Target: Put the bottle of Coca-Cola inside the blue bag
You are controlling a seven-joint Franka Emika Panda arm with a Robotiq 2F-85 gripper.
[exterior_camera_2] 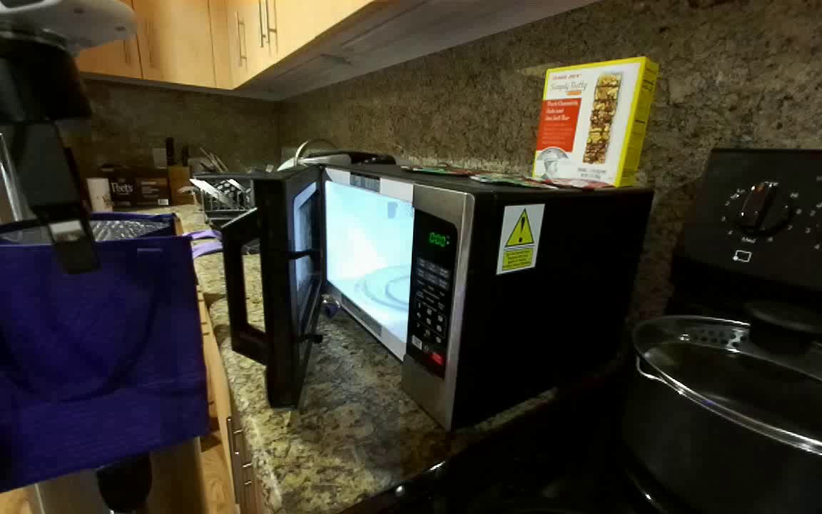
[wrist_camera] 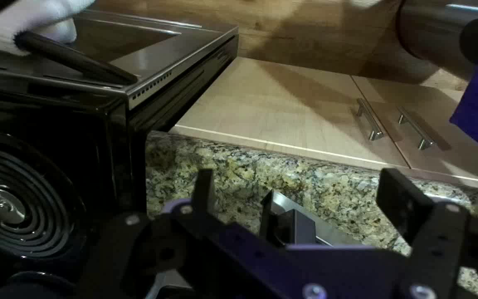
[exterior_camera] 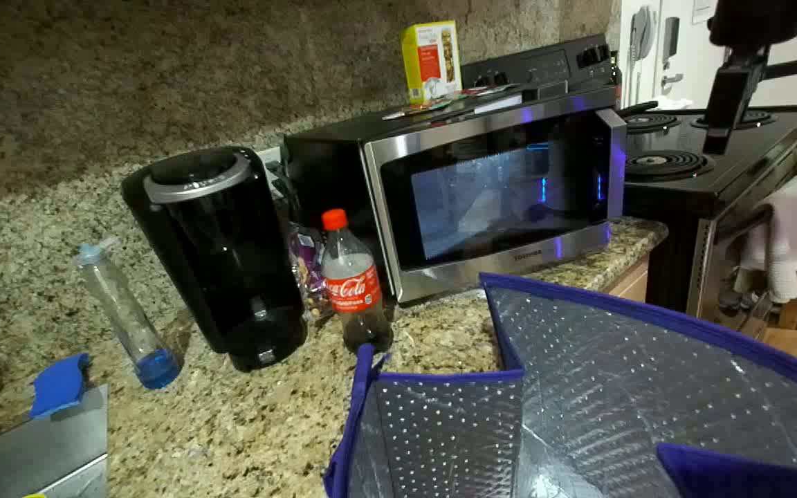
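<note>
Nearest, the blue bag (exterior_camera: 634,360) is seen, open on top. Past its edge, the bottle of Coca-Cola (exterior_camera: 351,290) is set upright on the table (exterior_camera: 232,429), by the microwave (exterior_camera: 495,200). Nothing is held by the gripper (wrist_camera: 298,178), which is spread apart. Getting the bottle seems the step; next, the gripper must be brought around it.

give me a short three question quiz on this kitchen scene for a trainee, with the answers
1. True or false: the bottle of Coca-Cola stands outside the blue bag.
2. Fill in: the yellow and white box stands on top of the ____.
3. Choose: in the wrist view, the gripper is (a) shut, (b) open, (c) out of sight.

Key:
1. True
2. microwave
3. b
</note>
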